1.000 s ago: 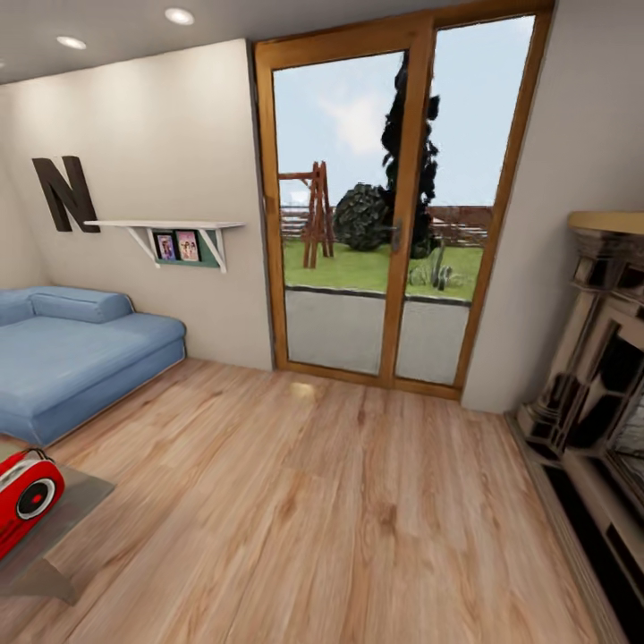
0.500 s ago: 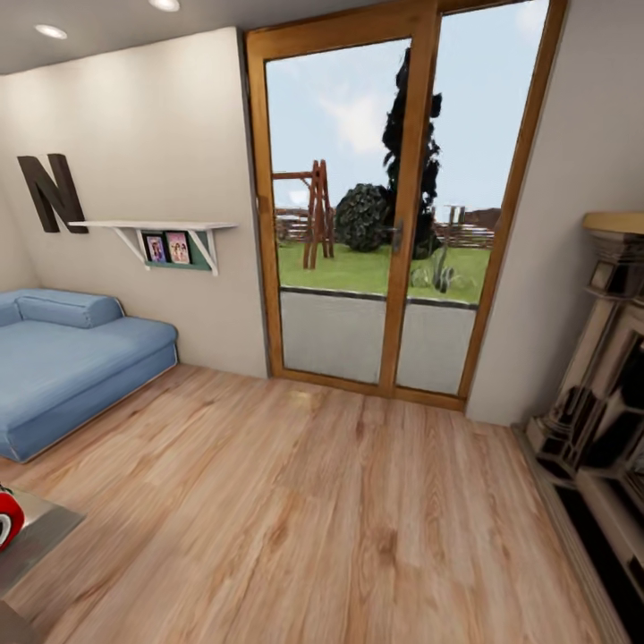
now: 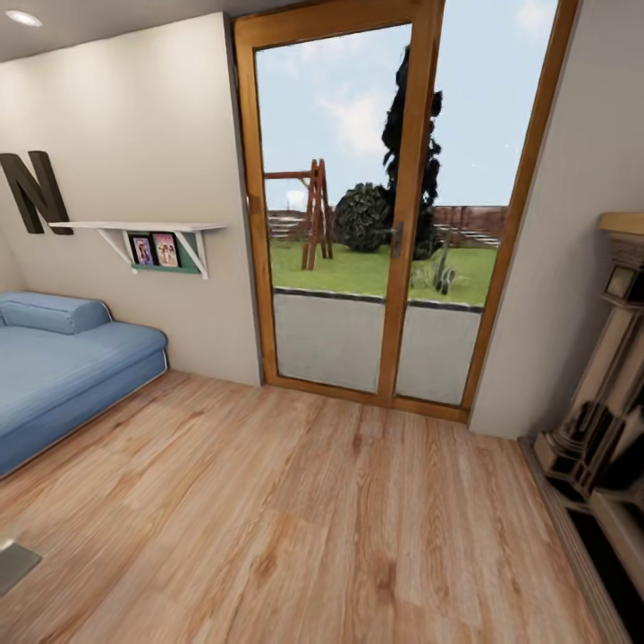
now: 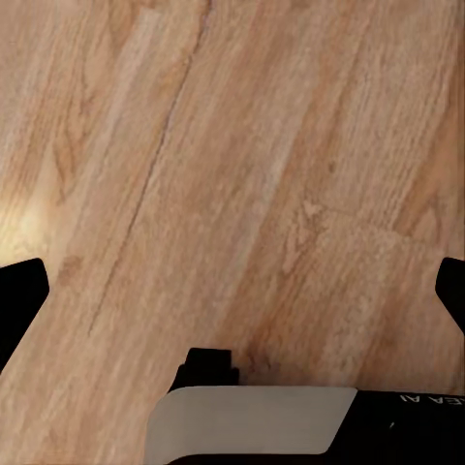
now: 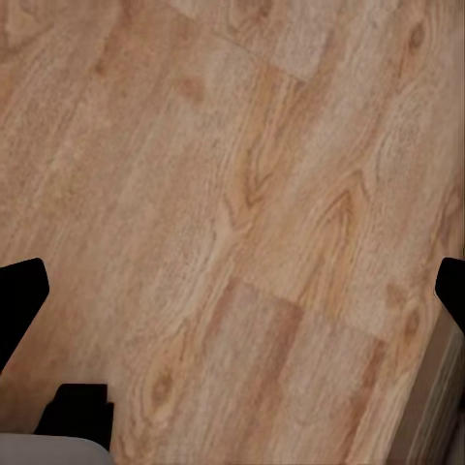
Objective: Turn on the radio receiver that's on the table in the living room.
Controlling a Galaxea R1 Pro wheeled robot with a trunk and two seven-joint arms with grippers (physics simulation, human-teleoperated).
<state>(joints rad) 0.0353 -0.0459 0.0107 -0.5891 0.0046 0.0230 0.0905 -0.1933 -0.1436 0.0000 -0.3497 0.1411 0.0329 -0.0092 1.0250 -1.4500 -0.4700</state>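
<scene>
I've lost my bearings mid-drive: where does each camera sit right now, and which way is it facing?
Head view: on the robot's head, facing forward across the wood floor to the glass door; blue sofa at left, fireplace at right, table corner low left.
Left wrist view: on the left arm, looking down at floor planks; left gripper fingertips wide apart at the edges.
Right wrist view: on the right arm, likewise; right gripper open.
Shared: all three see the plank floor.

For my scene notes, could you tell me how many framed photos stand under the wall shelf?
2: both framed photos sit side by side beneath the white shelf, one left, one right. None appears hidden.
</scene>
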